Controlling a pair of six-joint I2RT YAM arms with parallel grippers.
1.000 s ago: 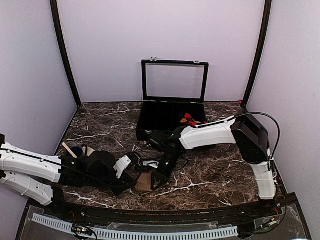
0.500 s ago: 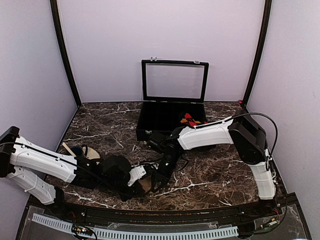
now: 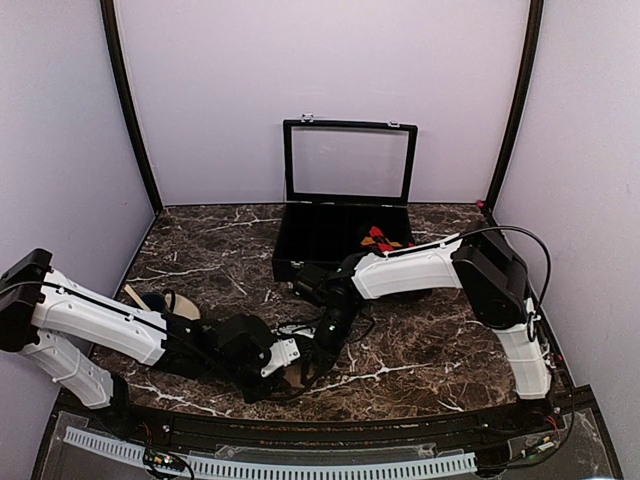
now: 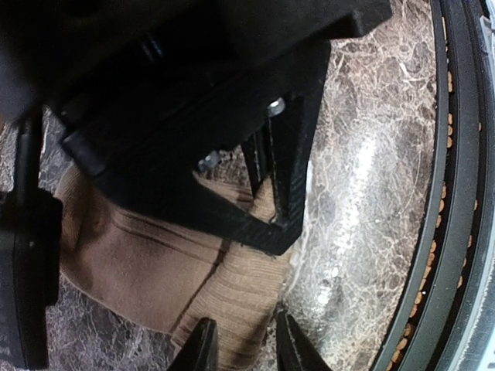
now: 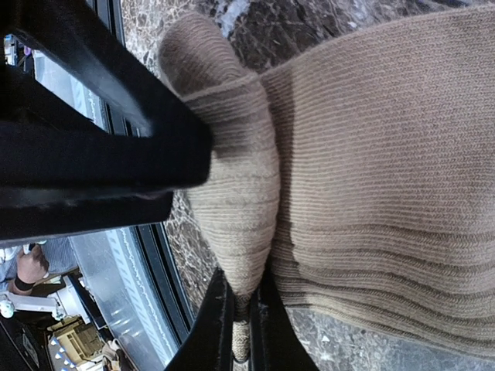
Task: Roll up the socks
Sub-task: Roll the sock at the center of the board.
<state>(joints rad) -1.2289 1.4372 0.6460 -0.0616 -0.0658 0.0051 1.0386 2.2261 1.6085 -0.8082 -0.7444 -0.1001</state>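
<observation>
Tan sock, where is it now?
Top view: the tan sock lies near the front edge of the marble table, left of centre, pinched by the right gripper.

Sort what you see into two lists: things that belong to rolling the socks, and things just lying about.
Belongs to the job: tan sock; argyle sock; left gripper; right gripper, pinching the tan sock.

Just lying about: black compartment case, lid up, holding the argyle sock; marbled table.

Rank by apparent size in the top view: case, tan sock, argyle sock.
1. Largest by far: case, lid up.
2. Tied: argyle sock and tan sock. Only a small patch of each shows, one in the case, one mostly covered, so no ranking between them.
</observation>
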